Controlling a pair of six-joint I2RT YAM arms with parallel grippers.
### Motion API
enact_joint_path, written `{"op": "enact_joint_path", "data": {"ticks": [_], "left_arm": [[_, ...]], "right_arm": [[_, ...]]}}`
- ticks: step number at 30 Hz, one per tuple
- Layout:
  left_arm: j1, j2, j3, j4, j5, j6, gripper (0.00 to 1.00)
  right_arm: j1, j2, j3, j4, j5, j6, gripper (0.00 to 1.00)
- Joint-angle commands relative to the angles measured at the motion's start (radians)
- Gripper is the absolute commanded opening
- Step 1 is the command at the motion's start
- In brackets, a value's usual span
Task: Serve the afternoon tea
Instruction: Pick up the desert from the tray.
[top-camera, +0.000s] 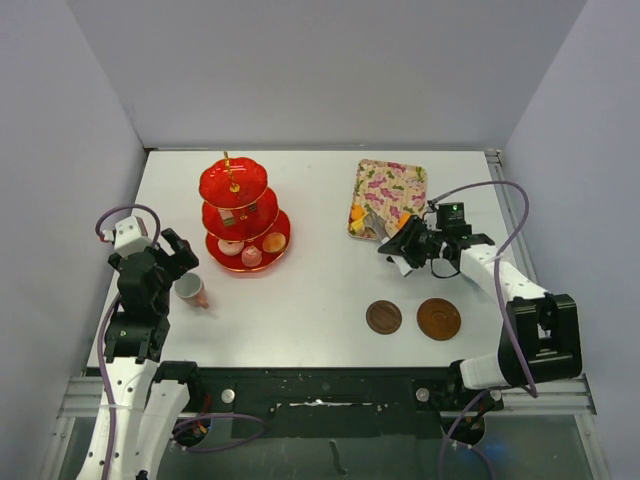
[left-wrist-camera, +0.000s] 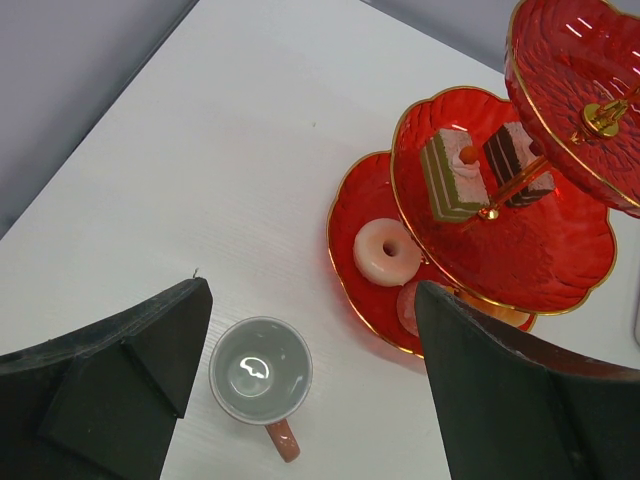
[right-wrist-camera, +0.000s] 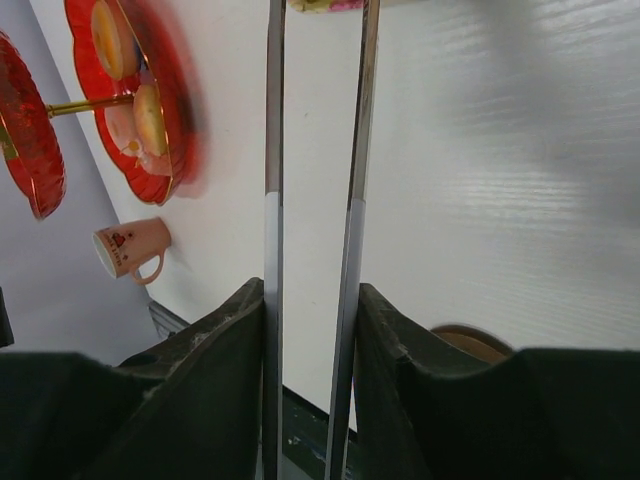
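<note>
Left gripper (left-wrist-camera: 312, 300): jaws wide apart, holding nothing. It hangs above the near-left part of the surface (top-camera: 320, 270). The pink cup (left-wrist-camera: 260, 372) stands upright directly below, between the two fingers in the left wrist view and touching neither. Its mouth faces up and its handle points toward the near edge.

Just beyond the cup stands the red three-tier stand (left-wrist-camera: 560, 260), with a gold rim on each tier and a gold centre post. The middle tier carries a green layered slice (left-wrist-camera: 450, 175) and a brown layered slice (left-wrist-camera: 515, 160), set side by side. The bottom tier carries a pale ring-shaped sweet (left-wrist-camera: 385, 252), with further sweets partly hidden behind the gripper finger.

Right gripper (right-wrist-camera: 310, 300): closed on a pair of metal tongs (right-wrist-camera: 273, 150), one finger pressing each arm from the outside. The two arms run forward nearly parallel with a narrow gap between them. This gripper sits at the near corner of a flower-patterned tray (top-camera: 400, 180) on the far-right part of the surface.

Two round brown saucers (top-camera: 383, 317) (top-camera: 438, 319) lie side by side near the front edge, apart from each other and from the tray.
</note>
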Motion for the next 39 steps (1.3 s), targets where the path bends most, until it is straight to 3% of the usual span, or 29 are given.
{"op": "enact_joint_path", "data": {"ticks": [1,9,14,17,26,32,34,39], "left_arm": [[0.002,-0.010,0.011,0.058,0.012,0.004,0.81],[0.002,-0.020,0.011,0.058,0.015,0.004,0.81],[0.002,-0.016,0.011,0.059,0.021,0.004,0.82],[0.003,-0.018,0.011,0.059,0.018,0.004,0.82],[0.001,-0.022,0.011,0.058,0.013,0.004,0.81],[0.001,-0.019,0.011,0.059,0.013,0.004,0.82],[0.001,-0.019,0.011,0.058,0.013,0.004,0.82],[0.001,-0.020,0.011,0.059,0.015,0.004,0.82]], "right_arm": [[-0.042,-0.095,0.108,-0.105,0.053,-0.101,0.05],[-0.083,-0.075,0.238,-0.350,0.132,-0.290,0.05],[-0.080,0.029,0.368,-0.500,0.239,-0.395,0.06],[-0.070,0.099,0.443,-0.543,0.186,-0.449,0.09],[0.013,0.320,0.656,-0.633,0.273,-0.483,0.18],[0.060,0.357,0.742,-0.672,0.369,-0.464,0.23],[0.066,0.344,0.745,-0.678,0.402,-0.459,0.22],[0.073,0.308,0.757,-0.687,0.435,-0.451,0.07]]}}
